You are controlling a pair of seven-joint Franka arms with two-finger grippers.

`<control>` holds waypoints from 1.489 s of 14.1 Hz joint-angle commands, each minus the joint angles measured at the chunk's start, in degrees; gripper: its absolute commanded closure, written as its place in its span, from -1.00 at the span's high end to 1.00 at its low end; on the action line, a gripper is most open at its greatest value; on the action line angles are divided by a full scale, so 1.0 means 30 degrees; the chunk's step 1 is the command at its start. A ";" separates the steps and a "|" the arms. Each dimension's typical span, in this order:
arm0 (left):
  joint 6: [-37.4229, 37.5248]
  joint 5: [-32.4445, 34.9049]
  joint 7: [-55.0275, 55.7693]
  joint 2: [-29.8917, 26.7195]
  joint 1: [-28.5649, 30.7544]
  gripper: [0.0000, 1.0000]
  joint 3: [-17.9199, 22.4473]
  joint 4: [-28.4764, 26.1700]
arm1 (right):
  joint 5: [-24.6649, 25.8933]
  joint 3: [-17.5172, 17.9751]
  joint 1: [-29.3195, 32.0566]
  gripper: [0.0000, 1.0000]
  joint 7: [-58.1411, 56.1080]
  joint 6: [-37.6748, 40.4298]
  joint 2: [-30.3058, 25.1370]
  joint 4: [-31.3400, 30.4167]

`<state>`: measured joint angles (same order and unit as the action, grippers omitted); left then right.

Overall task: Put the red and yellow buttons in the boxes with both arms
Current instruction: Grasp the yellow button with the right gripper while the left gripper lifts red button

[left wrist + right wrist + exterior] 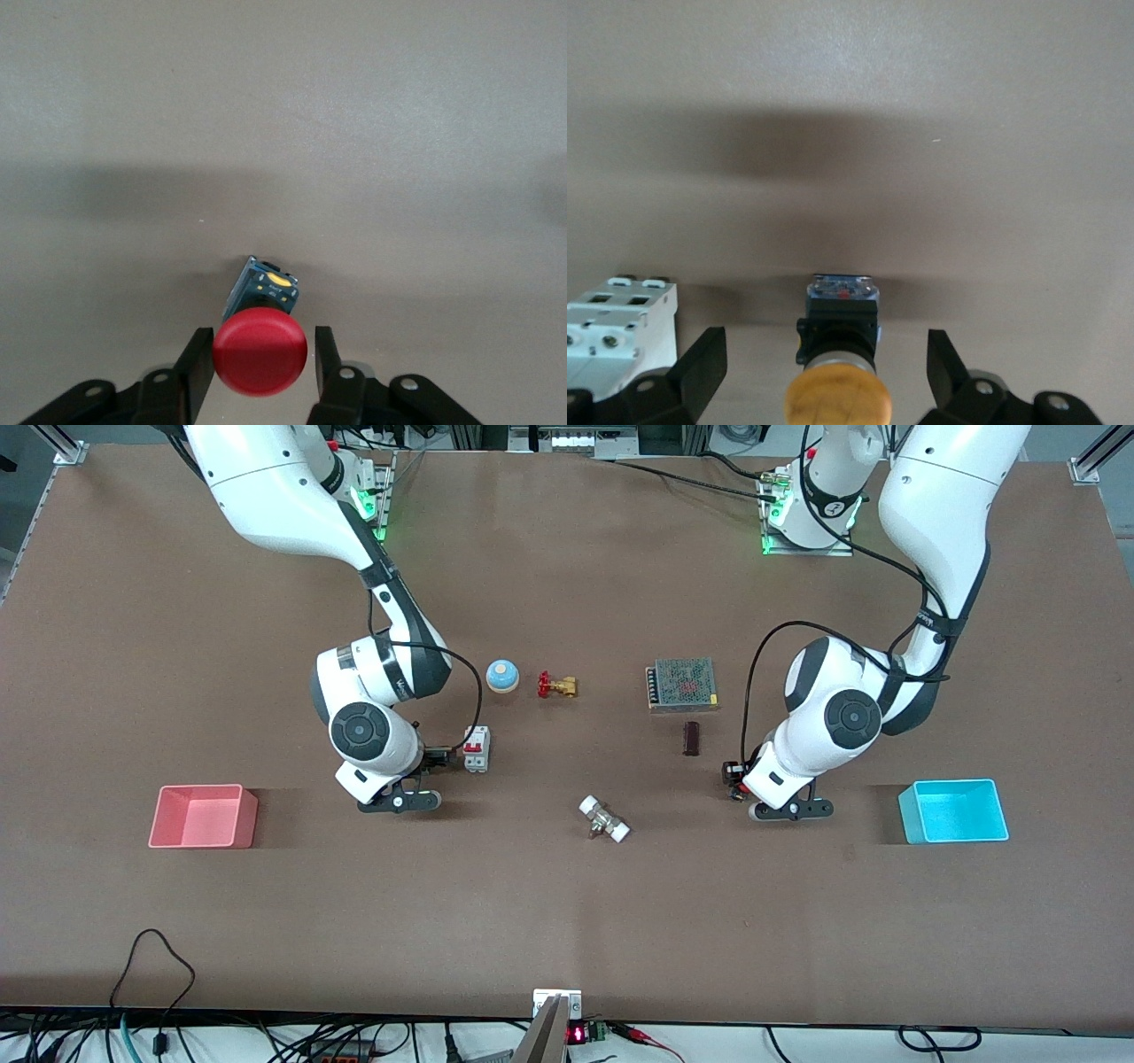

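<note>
The red button (260,351) stands upright on the table, cap toward the left wrist camera. My left gripper (261,356) is low at the table and open, fingers close on either side of the cap; one touches it, the other stands a sliver off. In the front view this gripper (733,772) is between the dark block and the cyan box (955,810). The yellow button (838,390) lies between the wide-open fingers of my right gripper (826,356), untouched. That gripper (436,757) is low beside the white breaker. The pink box (204,816) is empty at the right arm's end.
A white circuit breaker (477,748) stands right beside the right gripper and shows in the right wrist view (616,332). A blue bell (502,676), brass valve (557,685), mesh power supply (683,684), dark block (692,738) and white fitting (604,819) sit mid-table.
</note>
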<state>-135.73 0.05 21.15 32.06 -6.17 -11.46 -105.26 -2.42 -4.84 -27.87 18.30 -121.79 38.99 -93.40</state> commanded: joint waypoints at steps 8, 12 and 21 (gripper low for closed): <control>0.0066 0.0481 0.0011 -0.0433 0.0590 -0.41 0.0363 0.0749 | -0.0131 0.0003 -0.0027 1.00 0.0023 -0.0243 -0.0166 -0.0595; 0.1581 0.0569 -0.0981 -0.1019 0.1819 -0.41 0.0363 0.1947 | -0.0072 0.0003 0.0061 0.17 -0.0560 -0.0214 -0.0166 -0.0566; 0.6072 0.0599 -0.5874 -0.1459 0.5773 -0.41 0.0334 0.4032 | -0.0160 -0.0143 0.0090 -0.73 -0.0417 -0.0039 -0.0429 0.0692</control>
<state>-118.77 1.00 6.75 28.55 8.59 -9.90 -93.13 -2.37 -5.04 -27.80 17.42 -122.47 39.03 -92.57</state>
